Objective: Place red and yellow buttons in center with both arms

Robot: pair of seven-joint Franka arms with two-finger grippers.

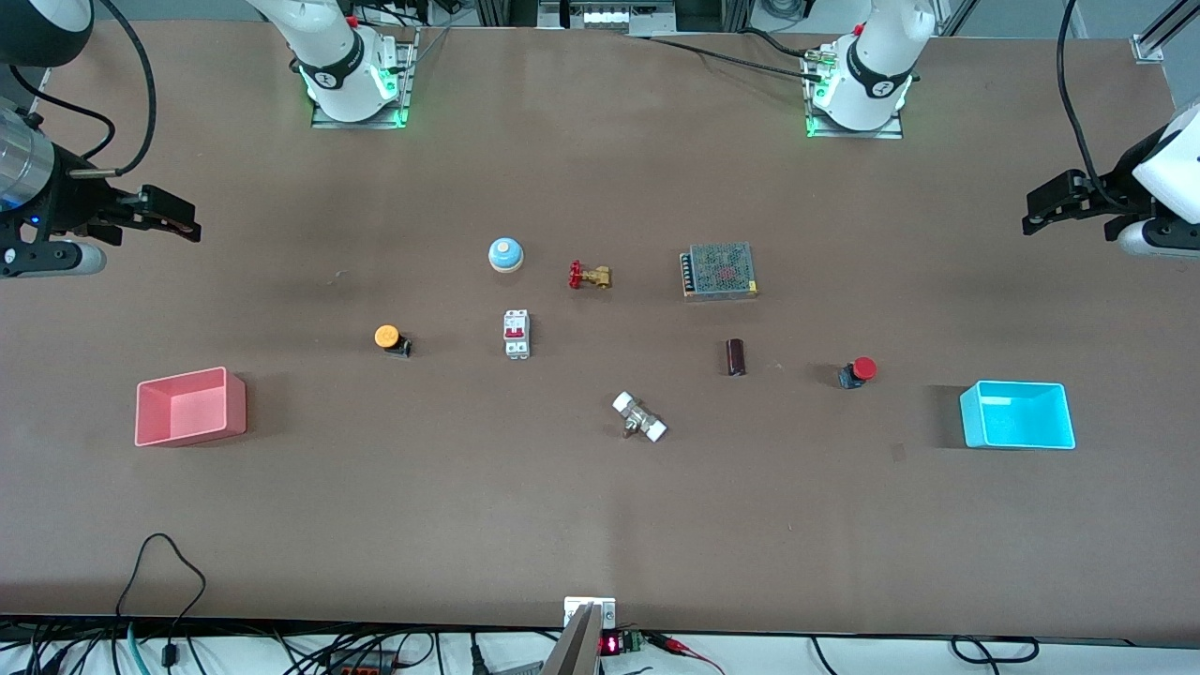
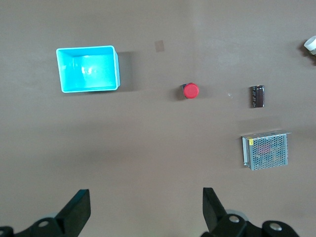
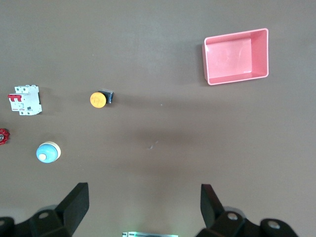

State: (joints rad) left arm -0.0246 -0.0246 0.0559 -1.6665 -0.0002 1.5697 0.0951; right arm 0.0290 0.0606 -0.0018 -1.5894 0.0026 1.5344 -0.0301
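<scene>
The yellow button (image 1: 388, 337), orange cap on a black body, lies on the brown table toward the right arm's end; it also shows in the right wrist view (image 3: 98, 99). The red button (image 1: 860, 371) lies toward the left arm's end, near the blue bin, and shows in the left wrist view (image 2: 190, 91). The centre of the table (image 1: 581, 356) lies between them. My right gripper (image 1: 184, 223) is open and empty, high over the table's edge at its own end. My left gripper (image 1: 1034, 217) is open and empty, high over its own end.
A pink bin (image 1: 190, 406) and a blue bin (image 1: 1017, 414) sit at the table's two ends. In the middle are a pale blue bell (image 1: 505, 254), a brass valve (image 1: 590, 276), a white breaker (image 1: 517, 334), a mesh power supply (image 1: 719, 271), a dark cylinder (image 1: 736, 357) and a white-capped fitting (image 1: 639, 417).
</scene>
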